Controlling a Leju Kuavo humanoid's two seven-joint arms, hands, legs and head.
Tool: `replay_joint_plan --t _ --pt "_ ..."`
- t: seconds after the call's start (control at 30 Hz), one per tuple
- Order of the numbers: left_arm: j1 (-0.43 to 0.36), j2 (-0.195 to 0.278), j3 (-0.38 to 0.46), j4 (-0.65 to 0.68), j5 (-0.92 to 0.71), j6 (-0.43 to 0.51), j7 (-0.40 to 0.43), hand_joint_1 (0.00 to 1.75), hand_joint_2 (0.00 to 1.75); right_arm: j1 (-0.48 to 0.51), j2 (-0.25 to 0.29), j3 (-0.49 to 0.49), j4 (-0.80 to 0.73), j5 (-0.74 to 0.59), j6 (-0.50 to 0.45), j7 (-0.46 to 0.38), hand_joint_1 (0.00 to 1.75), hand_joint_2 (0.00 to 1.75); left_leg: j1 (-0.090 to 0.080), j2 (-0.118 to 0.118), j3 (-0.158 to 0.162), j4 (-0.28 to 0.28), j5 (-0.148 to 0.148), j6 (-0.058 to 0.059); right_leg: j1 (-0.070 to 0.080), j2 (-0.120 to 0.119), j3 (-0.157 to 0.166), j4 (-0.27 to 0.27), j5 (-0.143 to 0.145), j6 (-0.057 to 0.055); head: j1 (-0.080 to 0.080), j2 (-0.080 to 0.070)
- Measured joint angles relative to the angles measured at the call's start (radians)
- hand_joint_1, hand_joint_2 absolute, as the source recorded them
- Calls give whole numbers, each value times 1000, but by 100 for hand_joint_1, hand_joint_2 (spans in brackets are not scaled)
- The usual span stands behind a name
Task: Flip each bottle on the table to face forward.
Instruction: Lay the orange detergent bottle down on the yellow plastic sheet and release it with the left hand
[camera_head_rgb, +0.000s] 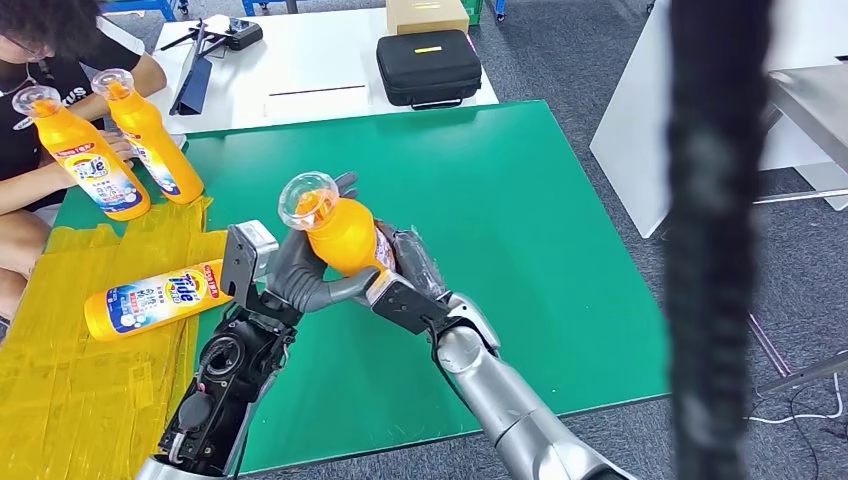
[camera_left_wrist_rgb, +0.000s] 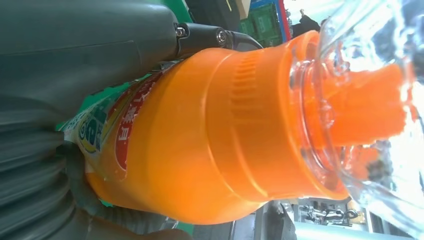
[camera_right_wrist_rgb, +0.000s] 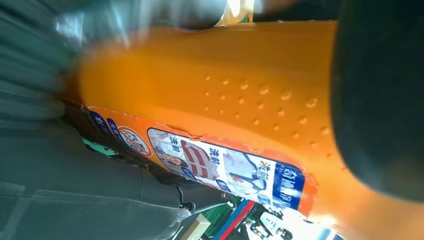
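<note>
Reaching in from below with both silver arms, meeting over the middle. Wrapping the left hand (camera_head_rgb: 300, 272) around the held bottle (camera_head_rgb: 340, 232) from the left, fingers curling beneath. Pressing the right hand (camera_head_rgb: 408, 268) against the bottle's other side, forearm angling up and inward.

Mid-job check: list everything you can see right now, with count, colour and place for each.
held bottle: 1, orange with clear cap, lifted over the mat between both hands
lying bottle: 1, orange, on its side on the yellow sheet
upright bottles: 2, orange, far left by the person
green mat: 1, green, covering the near table
yellow sheet: 1, yellow, left of the mat
black case: 1, black, on the white table
white table: 1, white, behind the mat
person: 1, dark shirt, far left
left hand: grey, gripping the held bottle
right hand: dark, gripping the held bottle
</note>
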Motion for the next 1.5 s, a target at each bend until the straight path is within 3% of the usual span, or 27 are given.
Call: replay_joint_plan --t 0.4,0.53,0.97,1.1,1.37,1.43,1.5 --pt "-14 1 9 41 49 10 17 2 175 -6 2 45 23 -11 -4 14 175 175 0 0 0 0 0 0 0 0 0 0 0 0 0 0" --pt "-15 0 12 62 72 19 11 172 175 -9 2 55 28 -20 -4 16 175 175 0 0 0 0 0 0 0 0 0 0 0 0 0 0" --pt "-23 -9 18 113 132 19 -4 175 175 -1 -2 62 46 -50 -20 9 175 175 0 0 0 0 0 0 0 0 0 0 0 0 0 0" --pt "-7 -9 21 111 181 22 -33 175 175 7 -5 64 40 -53 -28 7 7 175 0 0 0 0 0 0 0 0 -1 0 0 0 0 0" --pt "33 -9 43 39 271 46 -66 175 175 9 -5 72 0 -78 -72 8 0 175 0 0 0 0 0 0 0 0 -1 0 0 0 0 0" --pt "37 -9 51 16 234 112 -82 175 175 19 -9 73 -32 -92 -94 14 0 175 0 0 0 0 0 0 0 0 -1 0 0 0 0 0" --pt "39 -9 68 -12 129 239 -95 175 175 38 -21 71 -86 -96 -128 32 0 175 0 0 0 0 0 0 0 0 -1 0 0 0 0 0"
